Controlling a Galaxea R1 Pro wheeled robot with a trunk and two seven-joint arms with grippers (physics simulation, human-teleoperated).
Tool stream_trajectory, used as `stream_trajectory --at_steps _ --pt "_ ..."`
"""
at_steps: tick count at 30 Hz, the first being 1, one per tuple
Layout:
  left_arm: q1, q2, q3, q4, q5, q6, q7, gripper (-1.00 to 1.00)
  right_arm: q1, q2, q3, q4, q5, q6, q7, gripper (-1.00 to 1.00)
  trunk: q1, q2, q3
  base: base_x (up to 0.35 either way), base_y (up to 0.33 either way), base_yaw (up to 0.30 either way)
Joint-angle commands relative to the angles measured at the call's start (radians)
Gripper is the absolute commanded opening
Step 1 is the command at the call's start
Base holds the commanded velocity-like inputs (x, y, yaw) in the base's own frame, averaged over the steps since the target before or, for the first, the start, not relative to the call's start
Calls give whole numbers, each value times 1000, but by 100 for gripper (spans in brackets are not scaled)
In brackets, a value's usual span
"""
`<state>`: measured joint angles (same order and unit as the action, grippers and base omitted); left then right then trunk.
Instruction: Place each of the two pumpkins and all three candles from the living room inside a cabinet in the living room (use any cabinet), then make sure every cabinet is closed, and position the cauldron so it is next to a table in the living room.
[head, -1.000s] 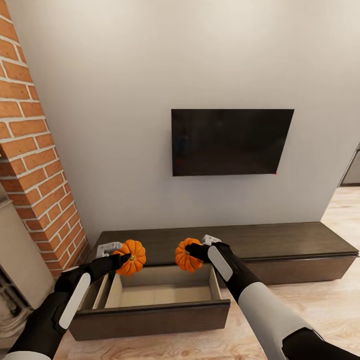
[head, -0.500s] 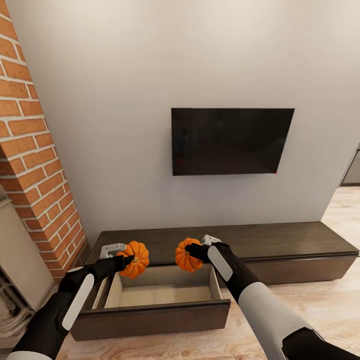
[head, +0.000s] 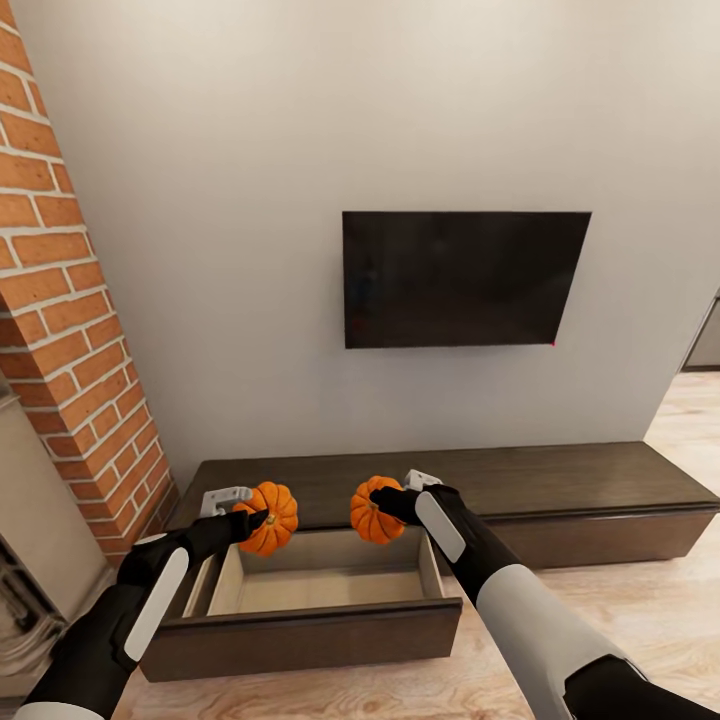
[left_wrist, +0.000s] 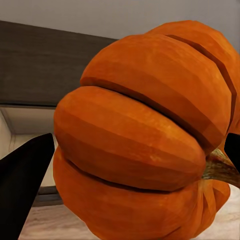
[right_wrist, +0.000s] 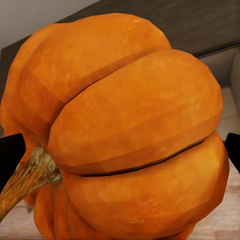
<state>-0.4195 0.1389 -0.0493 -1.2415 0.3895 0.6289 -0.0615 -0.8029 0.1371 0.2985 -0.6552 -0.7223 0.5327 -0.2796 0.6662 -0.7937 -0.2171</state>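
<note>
Two ribbed orange pumpkins hang over the back of a pulled-out drawer of the low dark-brown cabinet (head: 560, 478). My left gripper (head: 258, 517) is shut on the left pumpkin (head: 270, 517), which looms close in the left wrist view as pumpkin (left_wrist: 145, 135) between black fingers (left_wrist: 22, 185). My right gripper (head: 378, 503) is shut on the right pumpkin (head: 372, 511), seen up close as pumpkin (right_wrist: 130, 135) with its stem sideways. The drawer (head: 300, 630) shows a bare pale beige interior. Candles, cauldron and table are out of view.
A black TV (head: 465, 279) hangs on the pale wall above the cabinet. A brick column (head: 70, 330) rises at the left beside the cabinet's end. Light wood plank floor (head: 660, 610) stretches to the right and in front.
The left gripper and its pumpkin have shifted slightly right and down over the drawer. The view has tilted a little. The right arm has held still.
</note>
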Motion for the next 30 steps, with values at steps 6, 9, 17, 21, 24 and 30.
stream_trajectory --at_steps 6,9,17,21,24,30 --pt "-1 1 -1 -1 0 1 0 -100 -1 -1 5 -2 -11 2 -9 -100 23 -44 -20 0 0 0" --pt "-1 1 -1 -1 0 1 0 -100 -1 -1 14 -2 -11 1 -9 -100 35 -65 -30 0 0 0" --pt "-1 1 0 0 -2 10 0 -100 -1 -1 20 -1 -12 1 -9 -100 65 -121 -55 0 0 0" --pt "-1 1 0 0 -2 12 0 -100 -1 -1 21 -1 -12 2 -9 -100 81 -149 -67 0 0 0" --pt "-1 1 0 0 -2 14 1 -100 -1 -1 21 -1 -12 2 -9 -100 92 -170 -77 0 0 0" --pt "-2 0 0 1 -3 24 3 -100 -1 -1 23 -1 -12 2 -10 -100 115 -212 -96 0 0 0"
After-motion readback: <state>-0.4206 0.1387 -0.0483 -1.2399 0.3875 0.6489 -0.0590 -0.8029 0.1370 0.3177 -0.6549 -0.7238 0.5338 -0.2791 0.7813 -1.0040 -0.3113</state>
